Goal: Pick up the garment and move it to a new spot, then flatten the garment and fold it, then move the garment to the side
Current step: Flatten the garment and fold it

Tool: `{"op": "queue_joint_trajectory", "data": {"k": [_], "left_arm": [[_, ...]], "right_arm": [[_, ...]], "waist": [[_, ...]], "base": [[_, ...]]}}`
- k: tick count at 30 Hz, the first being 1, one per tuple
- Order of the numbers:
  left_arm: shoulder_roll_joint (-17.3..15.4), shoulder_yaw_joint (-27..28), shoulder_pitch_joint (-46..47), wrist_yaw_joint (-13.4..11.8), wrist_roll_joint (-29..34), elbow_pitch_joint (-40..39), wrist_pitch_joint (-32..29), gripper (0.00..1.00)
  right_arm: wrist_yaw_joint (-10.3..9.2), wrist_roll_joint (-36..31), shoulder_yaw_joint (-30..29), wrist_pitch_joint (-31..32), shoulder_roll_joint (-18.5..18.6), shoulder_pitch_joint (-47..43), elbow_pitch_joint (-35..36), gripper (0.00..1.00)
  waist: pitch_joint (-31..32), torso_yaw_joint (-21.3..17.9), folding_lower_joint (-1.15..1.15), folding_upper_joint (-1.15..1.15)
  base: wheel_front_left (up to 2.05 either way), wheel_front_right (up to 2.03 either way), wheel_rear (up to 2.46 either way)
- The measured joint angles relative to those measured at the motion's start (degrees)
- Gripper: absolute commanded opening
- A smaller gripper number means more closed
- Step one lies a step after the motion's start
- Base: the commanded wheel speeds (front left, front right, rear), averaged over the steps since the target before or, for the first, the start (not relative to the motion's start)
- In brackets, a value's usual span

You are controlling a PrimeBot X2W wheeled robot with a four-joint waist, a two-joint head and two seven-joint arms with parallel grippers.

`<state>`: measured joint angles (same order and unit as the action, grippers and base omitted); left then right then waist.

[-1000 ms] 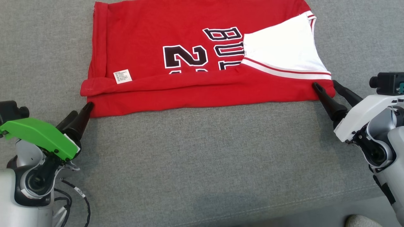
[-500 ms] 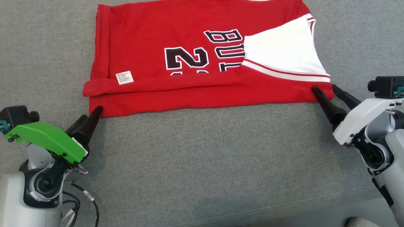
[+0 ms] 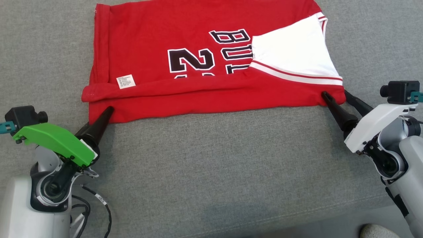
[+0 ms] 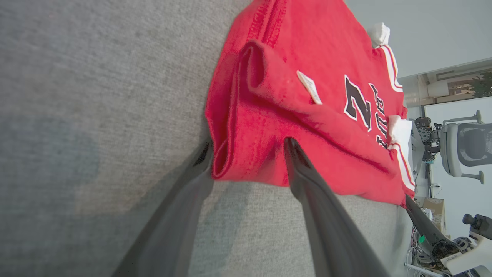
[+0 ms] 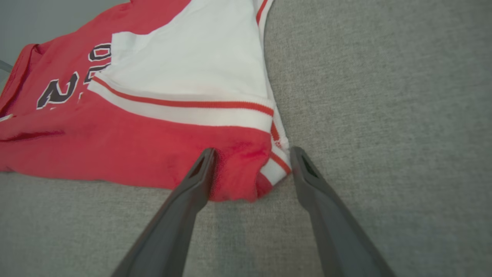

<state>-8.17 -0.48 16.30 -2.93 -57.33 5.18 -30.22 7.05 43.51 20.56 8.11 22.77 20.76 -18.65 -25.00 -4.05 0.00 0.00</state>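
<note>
Grey fabric surface (image 3: pixel 211 165), folded red garment (image 3: pixel 148 39), white care label (image 3: pixel 125 81), office chair (image 4: pixel 471 144) beyond

Count, this moment:
- One garment (image 3: pixel 198 96), a red jersey, is lying on one grey fabric worktop (image 3: pixel 211 158).
- One white label (image 3: pixel 126 81) and one black numeral 2 (image 3: pixel 186 60) are showing on it.
- Two tools are sitting at its near edge, the left tool (image 4: pixel 249 146) and the right tool (image 3: pixel 335 94). Each is carrying two dark fingers (image 5: pixel 184 207), four in all.
- Two black wrist cameras are riding the arms, one left (image 3: pixel 23 115) and one right (image 3: pixel 400 91).
- One green cover (image 3: pixel 54 142) is sitting on the left arm, one white cover (image 3: pixel 376 124) on the right.
- One office chair (image 4: pixel 467 148) is standing far off.
</note>
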Motion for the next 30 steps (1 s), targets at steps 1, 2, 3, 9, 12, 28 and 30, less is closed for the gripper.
{"op": "queue_joint_trajectory", "data": {"k": [1,2,3,9,12,28,30], "left_arm": [[0.2,-0.1,0.1,0.2,-0.1,0.2,0.0,0.45],[0.4,-0.2,0.2,0.5,-0.5,0.3,0.0,0.38],[0.6,-0.4,0.3,0.6,-0.7,0.4,0.0,0.22],[1.6,-1.1,0.9,1.5,-1.6,1.5,0.0,0.0],[1.5,-1.0,1.4,2.0,-1.6,1.7,0.0,0.0],[-0.1,2.7,3.7,3.2,-6.3,-4.7,-2.0,0.0],[-0.1,2.7,3.3,2.9,-6.5,-5.9,-2.1,0.0]], "right_arm": [[0.0,0.0,0.0,0.0,-0.1,0.0,0.0,0.49],[0.0,0.1,0.0,0.0,-0.2,0.1,-0.1,0.38],[0.0,0.4,0.0,0.0,-0.3,0.2,-0.1,0.25],[0.01,1.4,0.9,1.1,-0.5,1.2,-0.3,0.0],[0.01,1.9,0.9,1.5,-0.1,1.4,-0.2,0.0],[0.01,9.5,-0.2,6.4,3.7,4.7,5.1,0.0],[0.01,9.7,-0.3,6.9,4.2,4.5,5.4,0.0]], "waist": [[-0.1,0.0,0.0,0.0],[-0.1,0.0,0.0,0.0],[-0.2,0.0,0.0,0.0],[-0.4,0.2,0.0,0.0],[-0.4,0.4,0.0,0.0],[2.2,1.0,0.01,0.0],[2.6,1.2,0.0,0.0]], "base": [[0.0,0.0,0.0],[0.0,0.0,0.0],[0.0,0.0,0.0],[0.0,0.0,0.0],[0.0,0.0,0.0],[0.0,0.0,0.0],[0.0,0.0,0.0]]}}
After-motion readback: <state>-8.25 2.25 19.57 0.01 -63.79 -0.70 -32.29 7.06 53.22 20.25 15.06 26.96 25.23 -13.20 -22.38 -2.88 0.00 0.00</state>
